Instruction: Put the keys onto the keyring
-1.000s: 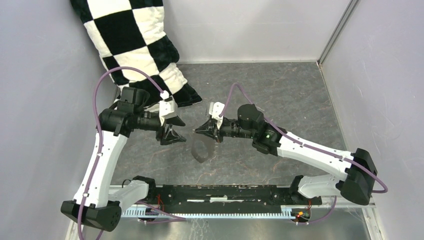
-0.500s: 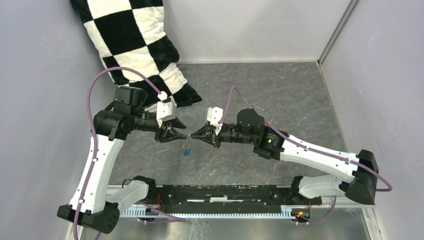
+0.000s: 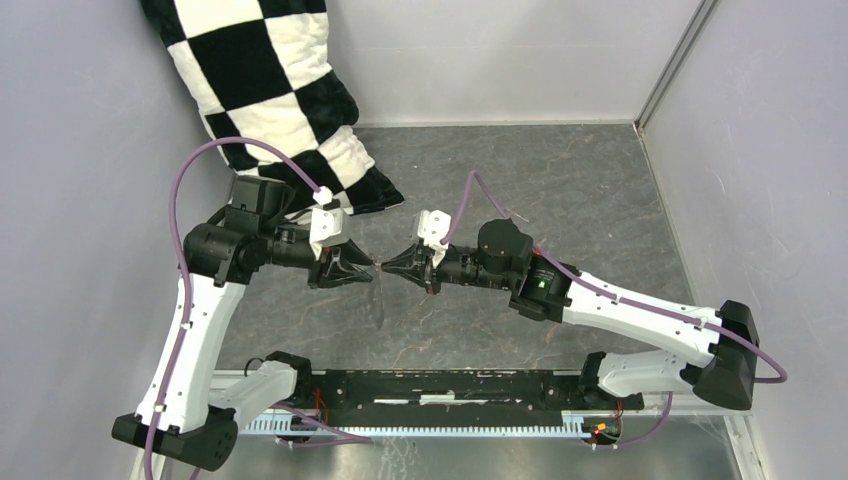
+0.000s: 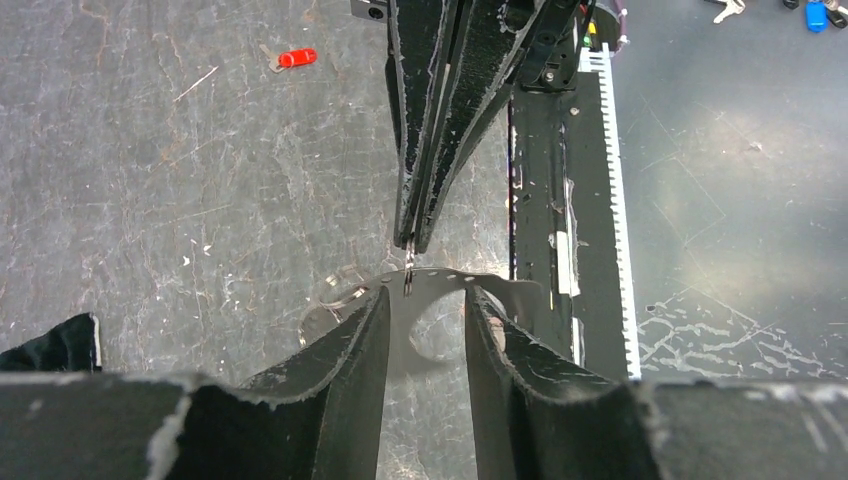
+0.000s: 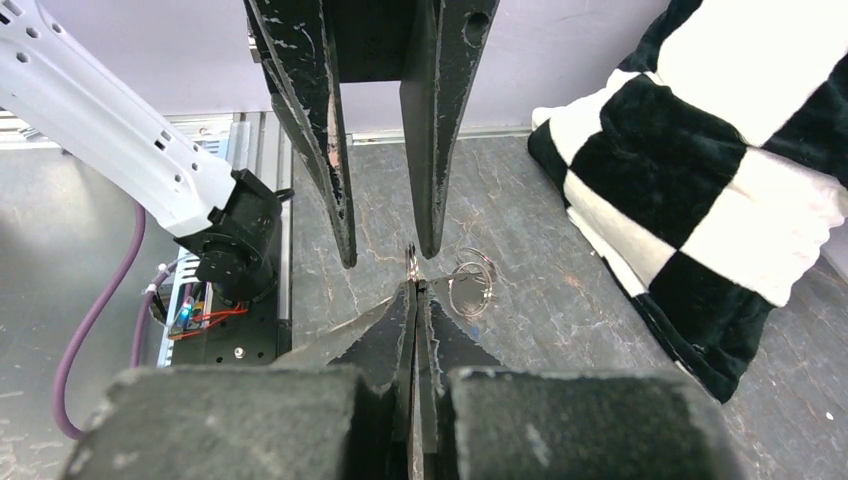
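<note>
The grey keyring (image 3: 380,303) hangs edge-on between the two grippers in the top view. In the left wrist view it is a flat band with small holes (image 4: 500,290) lying across my open left gripper (image 4: 425,295), whose fingers stand on either side of its loop. My right gripper (image 5: 415,285) is shut on the band's top edge, tip to tip with the left gripper (image 3: 365,268). The red key (image 4: 296,58) lies on the table. A blue-headed key (image 4: 815,15) lies beyond the base rail. Small wire rings (image 5: 470,285) hang beside the right tips.
A black-and-white checkered pillow (image 3: 270,90) leans in the far left corner. The black base rail (image 3: 440,385) runs along the near edge. Grey walls close in the left, back and right sides of the scratched tabletop (image 3: 560,190).
The left gripper has partly closed. The grey loop, face-on a second ago, now hangs edge-on. A blue speck seen below the grippers half a second ago no longer shows.
</note>
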{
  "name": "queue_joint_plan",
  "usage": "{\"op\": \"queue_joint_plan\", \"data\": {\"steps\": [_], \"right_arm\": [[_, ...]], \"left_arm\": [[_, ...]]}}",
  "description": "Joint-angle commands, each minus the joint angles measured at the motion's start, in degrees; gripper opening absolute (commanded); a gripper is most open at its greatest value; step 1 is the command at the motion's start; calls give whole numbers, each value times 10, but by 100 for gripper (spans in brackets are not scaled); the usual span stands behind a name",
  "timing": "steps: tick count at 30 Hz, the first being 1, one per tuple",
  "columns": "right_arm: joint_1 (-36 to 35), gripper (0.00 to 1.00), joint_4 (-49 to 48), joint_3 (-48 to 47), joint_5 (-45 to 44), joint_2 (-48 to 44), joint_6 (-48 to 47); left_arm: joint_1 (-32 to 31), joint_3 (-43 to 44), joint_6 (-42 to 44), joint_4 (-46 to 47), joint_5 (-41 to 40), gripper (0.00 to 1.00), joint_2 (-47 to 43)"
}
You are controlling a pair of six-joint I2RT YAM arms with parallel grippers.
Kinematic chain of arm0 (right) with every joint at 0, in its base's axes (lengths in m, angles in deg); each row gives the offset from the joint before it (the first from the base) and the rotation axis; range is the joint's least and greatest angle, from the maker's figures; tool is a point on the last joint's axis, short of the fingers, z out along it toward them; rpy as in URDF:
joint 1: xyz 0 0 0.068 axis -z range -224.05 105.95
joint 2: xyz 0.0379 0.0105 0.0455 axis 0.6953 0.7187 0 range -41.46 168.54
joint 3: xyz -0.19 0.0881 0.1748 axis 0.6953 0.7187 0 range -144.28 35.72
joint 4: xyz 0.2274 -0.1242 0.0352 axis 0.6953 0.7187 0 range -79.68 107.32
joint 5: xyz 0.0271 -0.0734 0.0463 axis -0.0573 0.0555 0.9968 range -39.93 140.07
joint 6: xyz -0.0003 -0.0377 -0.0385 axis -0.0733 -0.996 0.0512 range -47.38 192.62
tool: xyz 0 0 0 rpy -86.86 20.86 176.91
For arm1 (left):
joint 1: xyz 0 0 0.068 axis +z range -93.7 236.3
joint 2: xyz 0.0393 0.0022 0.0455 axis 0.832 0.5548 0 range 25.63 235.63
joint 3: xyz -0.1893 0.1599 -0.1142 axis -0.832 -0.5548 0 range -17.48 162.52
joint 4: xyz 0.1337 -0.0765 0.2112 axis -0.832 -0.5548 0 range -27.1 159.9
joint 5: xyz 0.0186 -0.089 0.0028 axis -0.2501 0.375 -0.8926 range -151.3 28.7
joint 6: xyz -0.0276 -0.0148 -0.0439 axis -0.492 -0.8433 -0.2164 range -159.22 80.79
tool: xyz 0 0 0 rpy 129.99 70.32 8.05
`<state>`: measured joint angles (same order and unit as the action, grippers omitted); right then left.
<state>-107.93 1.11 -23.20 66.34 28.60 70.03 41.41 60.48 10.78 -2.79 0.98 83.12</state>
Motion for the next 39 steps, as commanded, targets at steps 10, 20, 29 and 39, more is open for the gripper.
{"op": "queue_joint_plan", "data": {"steps": [10, 20, 29, 39], "right_arm": [[-14, 1, -60, -26, -18, -13, 19], [-17, 29, -47, -21, -15, -48, 17], [-2, 48, 43, 16, -8, -151, -7], [-2, 42, -54, 70, 81, -169, 53]], "left_arm": [[-5, -16, -91, 84, 11, 33, -16], [-7, -35, -24, 85, 49, 2, -45], [-7, -36, 39, 86, 193, 2, -56], [-8, -36, -53, 234, 284, 2, -65]]}}
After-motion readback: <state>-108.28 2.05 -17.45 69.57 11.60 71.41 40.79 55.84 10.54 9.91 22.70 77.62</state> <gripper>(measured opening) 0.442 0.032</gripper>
